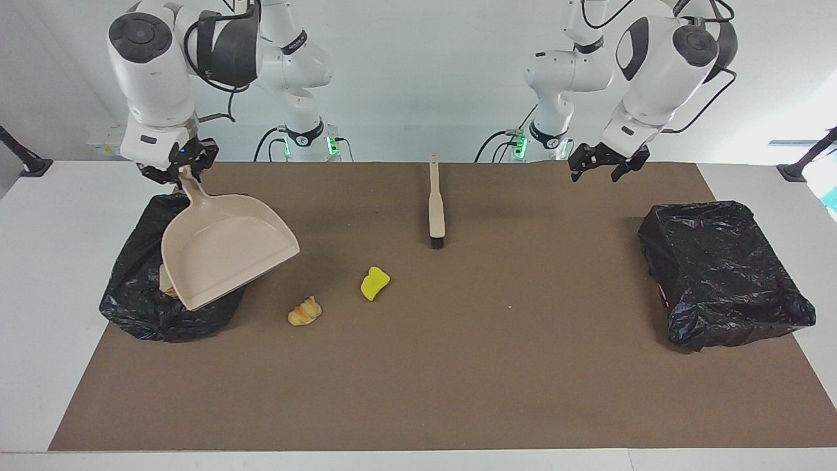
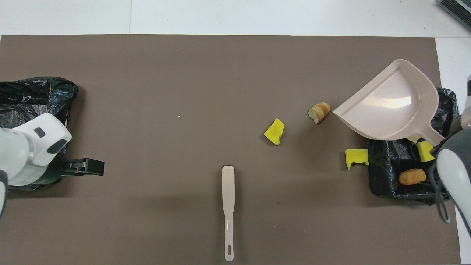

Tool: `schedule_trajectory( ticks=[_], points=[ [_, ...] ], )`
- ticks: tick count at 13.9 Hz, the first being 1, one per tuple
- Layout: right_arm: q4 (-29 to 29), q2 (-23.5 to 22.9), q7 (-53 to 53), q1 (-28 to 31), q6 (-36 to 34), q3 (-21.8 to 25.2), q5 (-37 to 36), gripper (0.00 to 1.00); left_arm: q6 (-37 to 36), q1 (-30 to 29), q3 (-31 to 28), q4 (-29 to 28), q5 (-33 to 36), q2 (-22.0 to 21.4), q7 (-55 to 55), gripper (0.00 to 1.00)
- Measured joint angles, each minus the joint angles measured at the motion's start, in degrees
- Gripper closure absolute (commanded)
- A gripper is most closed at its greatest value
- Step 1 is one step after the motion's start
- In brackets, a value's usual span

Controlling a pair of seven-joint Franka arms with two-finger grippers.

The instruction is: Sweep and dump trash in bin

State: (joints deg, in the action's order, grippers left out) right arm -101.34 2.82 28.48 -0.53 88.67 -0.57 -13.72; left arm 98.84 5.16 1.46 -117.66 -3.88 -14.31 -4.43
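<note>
My right gripper (image 1: 178,167) is shut on the handle of the beige dustpan (image 1: 222,252) (image 2: 393,103), which hangs over the black-lined bin (image 1: 137,307) (image 2: 382,173) at the right arm's end, its mouth toward the table's middle. On the mat lie three pieces of trash: a yellow chunk (image 1: 375,282) (image 2: 274,131), a bread piece (image 1: 305,311) (image 2: 319,111) and a second yellow chunk (image 2: 356,157) beside the bin. More scraps (image 2: 411,176) lie in the bin. My left gripper (image 1: 598,169) (image 2: 90,166) hangs open and holds nothing.
The beige brush (image 1: 435,209) (image 2: 228,195) lies on the brown mat near the robots, bristles pointing away from them. A second black-lined bin (image 1: 719,261) (image 2: 33,99) stands at the left arm's end, close to the left gripper.
</note>
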Motion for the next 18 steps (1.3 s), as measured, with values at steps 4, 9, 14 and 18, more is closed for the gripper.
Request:
schedule_trajectory(
  ticks=[4,9,14,18],
  points=[
    [-0.8,-1.0,-24.8,-10.0,-0.5,-1.0,9.8,1.00,-2.0,-2.0,0.0,8.8,0.3,4.3,1.7,0.00],
    [-0.6,-8.3,-47.9,-20.9,9.3,-1.1,18.1,1.00,-2.7,-2.1,0.1,16.1,0.9,9.3,5.4,0.00],
    [7.6,-18.8,-58.6,-27.8,11.7,-1.1,18.3,1.00,-7.9,-2.1,0.1,21.1,1.0,8.8,5.7,0.00],
    [14.1,-28.4,-62.7,-30.7,16.9,-1.1,18.3,1.00,-9.8,-2.2,0.1,22.4,1.0,8.7,5.7,0.00]
  ],
)
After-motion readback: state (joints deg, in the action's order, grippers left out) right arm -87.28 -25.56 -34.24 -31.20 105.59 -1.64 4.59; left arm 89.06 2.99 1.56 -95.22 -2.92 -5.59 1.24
